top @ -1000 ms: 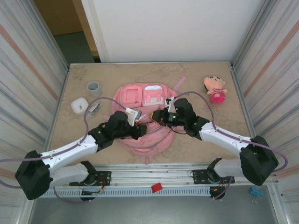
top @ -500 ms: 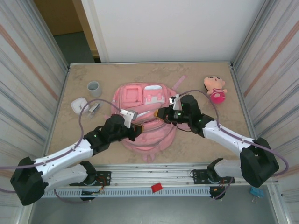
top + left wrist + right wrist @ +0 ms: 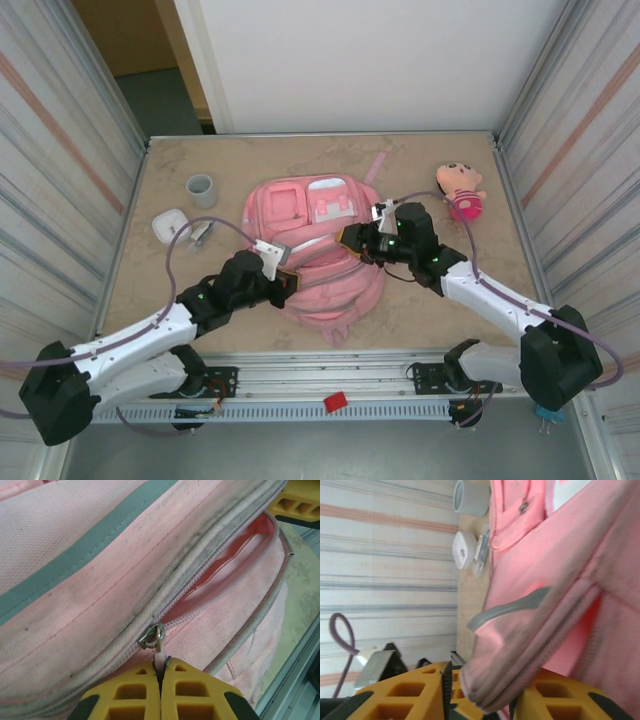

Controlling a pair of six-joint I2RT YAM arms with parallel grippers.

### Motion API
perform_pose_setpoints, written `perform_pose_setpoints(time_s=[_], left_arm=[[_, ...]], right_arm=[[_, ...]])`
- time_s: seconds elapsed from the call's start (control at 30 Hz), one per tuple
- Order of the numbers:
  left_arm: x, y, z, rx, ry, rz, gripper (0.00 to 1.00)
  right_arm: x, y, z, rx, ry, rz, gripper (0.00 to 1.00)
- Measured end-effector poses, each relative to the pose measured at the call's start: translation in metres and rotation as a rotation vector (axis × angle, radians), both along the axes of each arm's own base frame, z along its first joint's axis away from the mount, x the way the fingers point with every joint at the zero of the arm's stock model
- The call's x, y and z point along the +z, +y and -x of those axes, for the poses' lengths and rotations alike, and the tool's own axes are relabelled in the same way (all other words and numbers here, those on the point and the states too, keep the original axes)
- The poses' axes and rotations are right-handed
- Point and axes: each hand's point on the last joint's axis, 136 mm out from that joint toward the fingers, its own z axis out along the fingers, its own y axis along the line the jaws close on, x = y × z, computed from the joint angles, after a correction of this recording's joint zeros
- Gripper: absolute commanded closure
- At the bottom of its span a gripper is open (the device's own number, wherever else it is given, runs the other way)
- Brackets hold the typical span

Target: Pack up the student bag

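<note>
Marbled tan tabletop (image 3: 280,155), evenly lit, striped corrugated panels (image 3: 60,150) closing in both sides, plain white wall (image 3: 370,60) behind, grey floor (image 3: 160,100) past the left corner.

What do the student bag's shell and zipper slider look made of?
Student bag: woven pink fabric, matte, likely nylon or polyester; fine grid weave shows, scuffed grey near the zip. Zipper slider: metal, by its silvery glint. Its pull, pinched by the left gripper, is too hidden to tell.

Place: a robot lab box.
Arms: left arm (image 3: 140,335) and right arm (image 3: 500,300) bolted to a metal rail (image 3: 300,378) at 6 o'clock.
Walls: striped panels (image 3: 60,170) at 9 and 3 o'clock, white board (image 3: 350,60) at 12.
</note>
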Motion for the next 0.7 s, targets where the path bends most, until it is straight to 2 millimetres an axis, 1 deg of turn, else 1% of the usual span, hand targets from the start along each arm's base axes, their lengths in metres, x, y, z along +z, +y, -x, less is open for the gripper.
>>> perform_pose_setpoints(time_s=[0.1,0.2,0.23,0.3,0.37,0.43,0.53,0.63,0.7], left_arm=[[-0.002,-0.005,0.000,-0.020,0.006,-0.001,1.00],[0.001,-0.008,-0.001,-0.030,-0.001,0.008,1.00],[0.002,-0.009,-0.001,-0.033,-0.005,0.009,1.00],[0.003,-0.010,-0.001,-0.039,-0.010,0.014,1.00],[0.004,-0.010,-0.001,-0.038,-0.011,0.015,0.99],[0.005,-0.009,-0.001,-0.037,-0.014,0.017,0.99],[0.009,-0.005,-0.002,-0.018,-0.029,0.015,0.99],[0.014,-0.001,-0.003,-0.001,-0.045,0.018,0.98],[0.016,0.003,-0.003,0.006,-0.053,0.025,0.98]], right_arm=[[-0.003,0.012,0.007,-0.006,0.005,-0.021,0.56],[-0.008,0.022,0.009,-0.018,0.020,-0.030,0.56],[-0.009,0.025,0.009,-0.019,0.022,-0.032,0.59],[-0.015,0.029,0.008,-0.029,0.034,-0.028,0.73],[-0.019,0.030,0.006,-0.041,0.042,-0.018,0.84],[-0.020,0.029,0.005,-0.049,0.040,-0.014,0.90],[-0.019,0.023,0.003,-0.053,0.042,-0.010,0.91],[-0.012,0.007,-0.001,-0.064,0.039,-0.009,0.91],[-0.009,-0.009,-0.005,-0.080,0.032,0.001,0.89]])
